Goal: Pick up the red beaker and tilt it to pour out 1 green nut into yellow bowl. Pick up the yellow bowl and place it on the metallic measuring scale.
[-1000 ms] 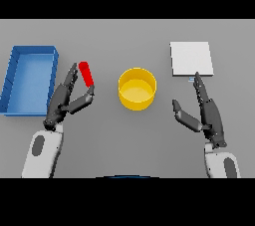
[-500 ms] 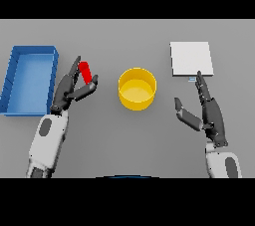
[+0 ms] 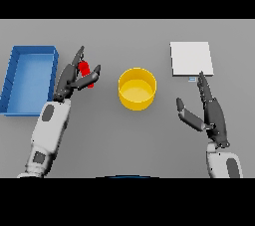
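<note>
A shallow blue rectangular tray (image 3: pixel 30 78) lies at the far left, and just beside it the left hand (image 3: pixel 72 78) closes its fingers and thumb round the small red cylindrical beaker (image 3: pixel 86 73). The round yellow bowl (image 3: pixel 137 88) sits mid-table. Farther right, the right hand (image 3: pixel 208 113) rests open and holds nothing, its fingertips near the flat white square metallic measuring scale (image 3: pixel 191 58).

single head view, mounted high at the robot's head, facing steeply down and forward. it frames the flat grey table (image 3: pixel 149 150) at moderate range, near edge to far edge.
</note>
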Motion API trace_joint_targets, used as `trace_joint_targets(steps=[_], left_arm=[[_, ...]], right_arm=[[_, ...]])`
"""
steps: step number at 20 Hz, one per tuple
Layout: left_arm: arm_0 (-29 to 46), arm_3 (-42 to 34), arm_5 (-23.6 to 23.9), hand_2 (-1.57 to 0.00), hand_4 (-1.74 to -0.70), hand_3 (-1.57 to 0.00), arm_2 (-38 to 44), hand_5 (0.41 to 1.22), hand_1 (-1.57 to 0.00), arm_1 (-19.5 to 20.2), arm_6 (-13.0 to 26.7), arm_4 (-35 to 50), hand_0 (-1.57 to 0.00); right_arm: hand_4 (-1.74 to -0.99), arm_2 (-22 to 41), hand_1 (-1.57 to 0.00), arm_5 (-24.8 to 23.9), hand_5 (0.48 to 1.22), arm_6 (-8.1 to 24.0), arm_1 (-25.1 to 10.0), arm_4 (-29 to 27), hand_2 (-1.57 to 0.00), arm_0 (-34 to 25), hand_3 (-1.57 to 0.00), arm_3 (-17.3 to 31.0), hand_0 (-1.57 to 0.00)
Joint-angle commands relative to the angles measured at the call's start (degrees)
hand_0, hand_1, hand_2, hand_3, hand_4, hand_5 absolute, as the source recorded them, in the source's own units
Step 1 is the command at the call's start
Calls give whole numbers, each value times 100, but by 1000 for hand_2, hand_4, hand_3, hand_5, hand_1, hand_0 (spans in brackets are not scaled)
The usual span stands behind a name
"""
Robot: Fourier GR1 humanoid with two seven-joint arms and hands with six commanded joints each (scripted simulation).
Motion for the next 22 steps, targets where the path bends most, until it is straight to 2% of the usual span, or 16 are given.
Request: trace_joint_targets(steps=[1,3,4,5,6,8,11,12,13,15,17,20,21,22], left_arm=[[-60,138,52,1,-1343,1,-11,725,1,-55,-163,-43,1],[-196,260,127,-30,-1389,-3,62,752,1,-149,-325,13,1],[-220,360,138,-122,-1416,-75,111,770,-84,-160,-409,42,-81],[-240,390,197,-307,-1444,-220,149,795,-276,-204,-336,70,-253],[-298,429,293,-501,-1443,-490,201,881,-483,-253,-343,94,-458],[-324,502,562,-886,-1439,-879,161,1003,-875,-244,-317,-103,-859],[-370,630,592,-1220,-1445,-1217,192,1109,-1214,-332,-649,-182,-1206],[-412,644,622,-1290,-1447,-1288,200,1132,-1286,-366,-575,-217,-1279],[-458,636,704,-1347,-1506,-1344,216,1132,-1343,-374,-540,-264,-1338],[-379,617,727,-1427,-1591,-1426,220,1123,-1425,-407,-822,-155,-1422],[-423,517,738,-1479,-1645,-1478,212,1112,-1478,-362,-779,-52,-1475],[-435,214,858,-1524,-1692,-1523,90,1100,-1523,-279,-784,-39,-1522],[-465,116,915,-1533,-1702,-1533,51,1098,-1533,-218,-770,-67,-1532],[-440,-69,955,-1541,-1709,-1541,-40,1097,-1540,-204,-679,-98,-1540]], right_arm=[[-1305,2,1,15,681,19,17,-24,1,-34,1,25,1],[-1295,-18,1,25,683,14,-26,-10,1,-14,1,55,1],[-1291,30,1,7,684,-73,1,32,1,39,1,-15,1],[-1289,25,1,-5,684,36,14,30,1,-22,1,-4,1],[-1286,39,1,18,685,-10,-9,41,1,36,1,-31,1],[-1283,64,1,47,683,41,8,23,1,46,1,-52,1],[-1291,27,1,54,684,-13,-15,-3,1,-5,1,-15,1],[-1293,27,1,43,682,24,-6,19,1,-17,1,59,1],[-1296,11,1,50,681,56,4,-13,1,-79,1,91,1],[-1296,40,1,74,682,-50,-12,20,1,-59,1,116,1],[-1281,106,1,33,676,-167,33,125,1,-56,1,152,1],[-1254,73,1,36,667,-57,-35,133,1,-138,1,131,1],[-1258,116,1,42,669,-150,-14,168,1,-89,1,146,1],[-1255,120,1,-1,672,-104,14,204,1,-142,1,178,1]])
